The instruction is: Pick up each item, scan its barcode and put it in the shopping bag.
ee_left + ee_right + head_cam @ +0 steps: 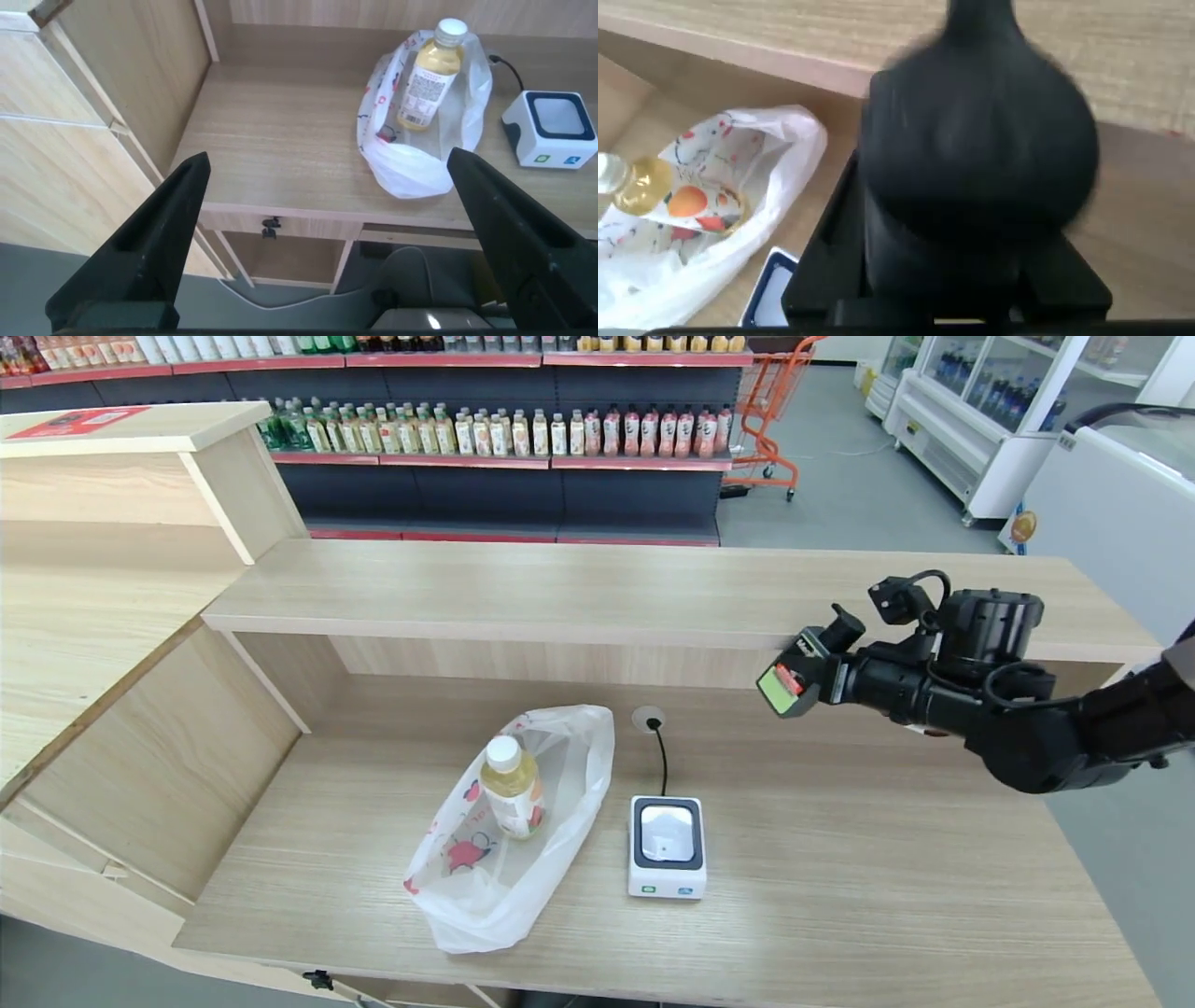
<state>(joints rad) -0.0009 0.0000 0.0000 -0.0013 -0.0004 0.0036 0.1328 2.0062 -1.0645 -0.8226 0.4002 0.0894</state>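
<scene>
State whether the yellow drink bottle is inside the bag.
Inside: the white-capped yellow drink bottle sits enclosed by the white plastic shopping bag.

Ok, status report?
Left gripper fingers open, empty. Right gripper shut on green-labelled item, up right of scanner. Bottle in shopping bag. Nothing between item and scanner.

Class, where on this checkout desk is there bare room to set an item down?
Free: desk right of the scanner, under the right gripper holding a black pump-top bottle; desk left of the shopping bag; the upper ledge. Crowded: between bag and scanner.
</scene>
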